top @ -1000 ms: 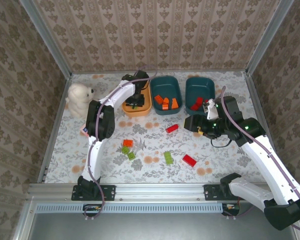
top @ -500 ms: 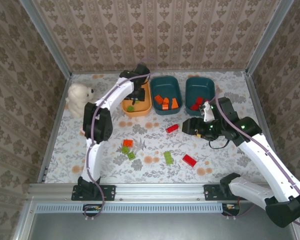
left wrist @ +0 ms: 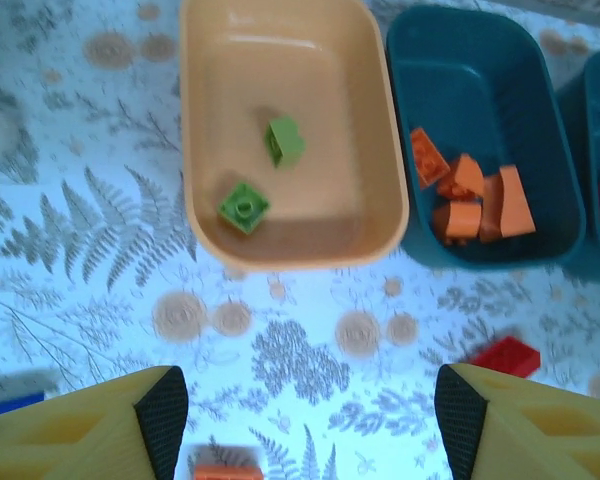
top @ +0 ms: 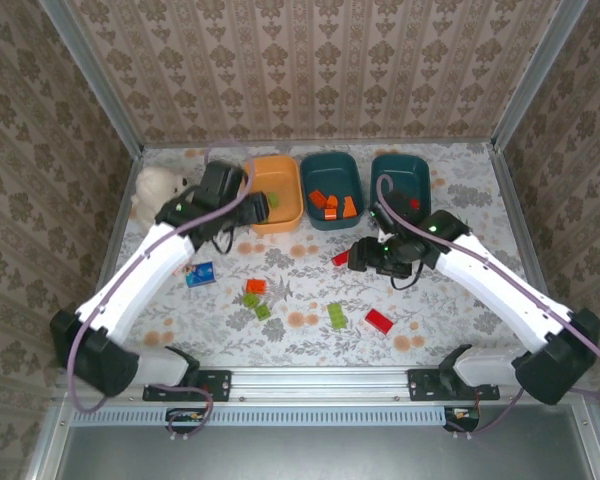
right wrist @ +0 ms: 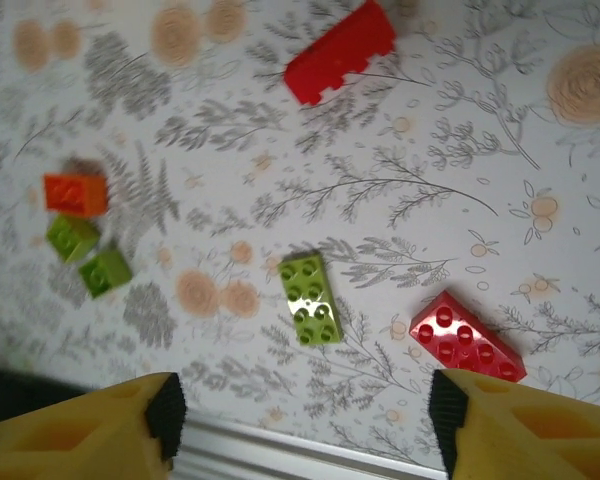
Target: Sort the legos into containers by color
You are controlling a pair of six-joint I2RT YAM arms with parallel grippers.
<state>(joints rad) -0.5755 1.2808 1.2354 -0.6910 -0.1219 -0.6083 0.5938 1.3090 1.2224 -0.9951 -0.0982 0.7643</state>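
Note:
The orange tray holds two green legos. The middle teal tray holds several orange legos, and the right teal tray holds red ones. My left gripper hovers open just in front of the orange tray, nothing between its fingers. My right gripper is open above the loose legos: a red one, a lime one, another red one, an orange one and two small green ones.
A white teddy bear sits at the back left. A small blue-and-pink block lies left of the loose legos. Patterned walls and metal rails enclose the table.
My left gripper has pulled up out of the orange tray, leaving a green lego inside. My right gripper has shifted left toward the red lego.

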